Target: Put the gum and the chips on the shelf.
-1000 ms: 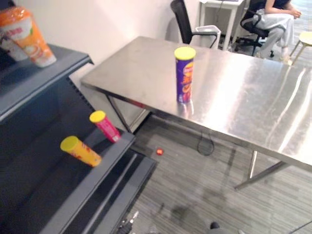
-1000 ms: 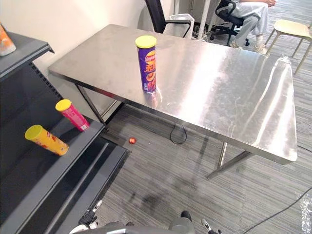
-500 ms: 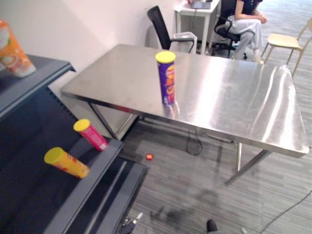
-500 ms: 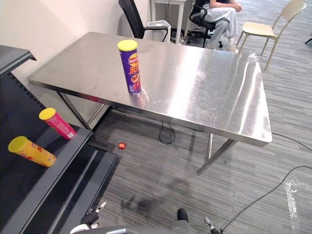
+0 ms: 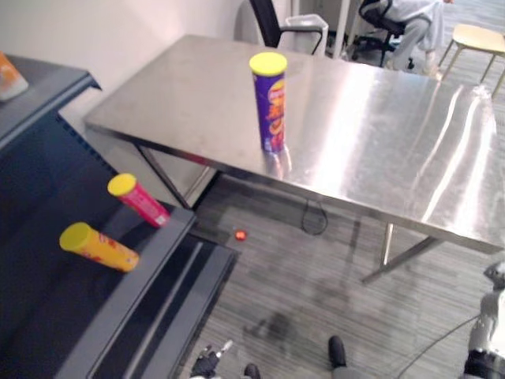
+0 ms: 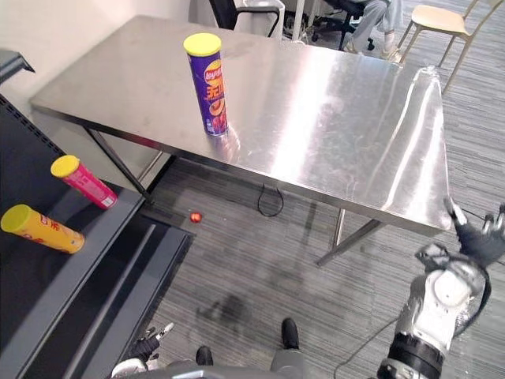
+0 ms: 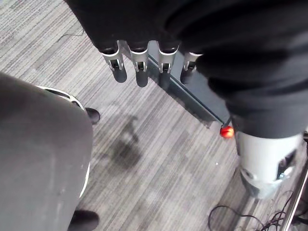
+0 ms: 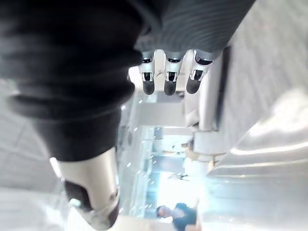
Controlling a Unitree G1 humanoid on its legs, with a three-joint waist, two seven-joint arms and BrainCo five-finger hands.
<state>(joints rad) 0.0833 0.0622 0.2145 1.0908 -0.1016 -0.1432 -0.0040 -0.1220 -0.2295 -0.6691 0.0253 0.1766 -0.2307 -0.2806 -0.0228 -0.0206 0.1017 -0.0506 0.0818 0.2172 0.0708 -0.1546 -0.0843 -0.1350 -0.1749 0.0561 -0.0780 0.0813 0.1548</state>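
Note:
A purple chips can with a yellow lid (image 5: 270,101) stands upright near the front left of the steel table (image 5: 379,134). On the dark shelf (image 5: 134,284) at the left stand a pink tube with a yellow lid (image 5: 139,200) and a yellow tube (image 5: 99,247). A small red thing (image 5: 240,234) lies on the floor between shelf and table. My right hand (image 6: 476,237) is raised at the lower right beside the table's near corner, open and holding nothing. Low over the floor by the shelf's foot hangs my left hand (image 7: 139,67), open and holding nothing.
An orange-and-white pack (image 5: 9,75) sits on the shelf's top board. Behind the table stand a black office chair (image 5: 268,12) and a beige stool (image 5: 477,35), and a person (image 5: 406,16) sits on another chair. Grey striped floor lies between me and the table.
The camera has tilted and shifted, so the whole scene slid. My right arm has risen into view at the lower right. The can and the tubes have not moved.

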